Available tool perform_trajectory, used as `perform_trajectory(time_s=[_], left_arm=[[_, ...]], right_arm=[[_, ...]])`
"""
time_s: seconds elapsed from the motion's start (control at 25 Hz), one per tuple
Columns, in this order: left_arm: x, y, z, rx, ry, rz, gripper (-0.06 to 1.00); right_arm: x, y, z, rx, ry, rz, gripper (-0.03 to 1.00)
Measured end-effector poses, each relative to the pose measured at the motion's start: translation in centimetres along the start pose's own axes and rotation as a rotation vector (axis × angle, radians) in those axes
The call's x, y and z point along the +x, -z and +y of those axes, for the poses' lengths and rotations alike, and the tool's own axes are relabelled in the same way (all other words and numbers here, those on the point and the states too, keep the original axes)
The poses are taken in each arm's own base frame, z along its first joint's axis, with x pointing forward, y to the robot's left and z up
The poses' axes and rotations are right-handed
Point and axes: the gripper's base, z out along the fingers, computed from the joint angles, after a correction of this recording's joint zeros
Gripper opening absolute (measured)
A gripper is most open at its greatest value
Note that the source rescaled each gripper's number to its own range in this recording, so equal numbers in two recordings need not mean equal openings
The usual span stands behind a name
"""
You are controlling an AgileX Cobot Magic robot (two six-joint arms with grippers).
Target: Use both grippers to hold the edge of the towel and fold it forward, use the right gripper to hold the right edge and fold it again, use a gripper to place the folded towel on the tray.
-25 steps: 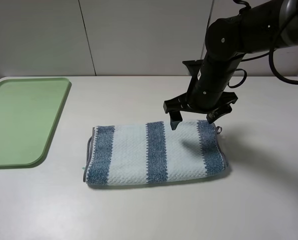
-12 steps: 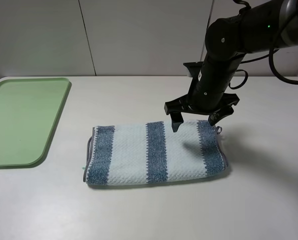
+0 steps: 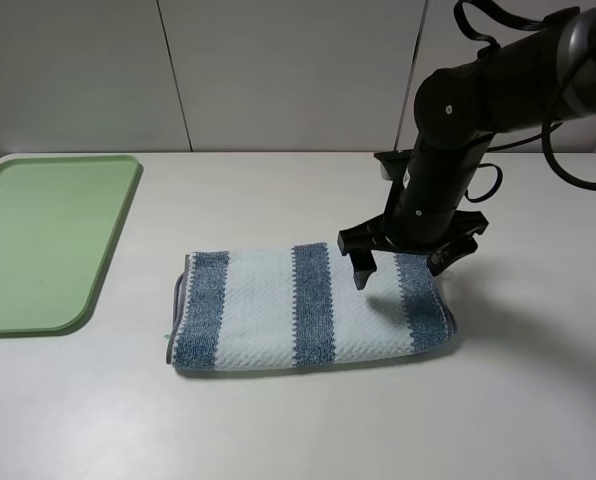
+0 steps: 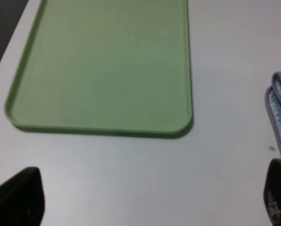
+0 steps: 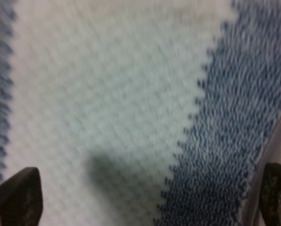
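While white panels (image 3: pixel 278 70) (seamed) back it, the table (image 3: pixel 278 430) holds the towel (image 3: pixel 278 310).

Tabletop (image 3: pixel 278 420) in front of me: plain off-white, matte, smooth. One tiny green speck (image 4: pixel 272 148) sits on it, seen from my left wrist view. Behind the tabletop's far edge stands a wall (image 3: pixel 278 70) of pale grey-white panels with two thin dark joints. The slanted seam (image 3: pixel 174 75) rises left of the tabletop's middle, the second seam (image 3: pixel 421 35) right of it. Light is soft and even, from above. A faint blurred shadow (image 3: pixel 548 330) lies on the tabletop's right part. Past the tabletop's left edge there is a dark strip (image 4: pixel 6 33); can't tell what it is.
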Motion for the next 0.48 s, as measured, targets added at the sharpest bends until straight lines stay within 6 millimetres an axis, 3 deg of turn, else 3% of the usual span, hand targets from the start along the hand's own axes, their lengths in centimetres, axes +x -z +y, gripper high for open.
perform_trajectory(time_s=[0.48], left_arm=[[0.0,0.0,0.01,-0.002,0.0,0.0,0.92]], right_arm=[[-0.42,-0.54,-0.07,-0.007,0.025,-0.1,1.0]])
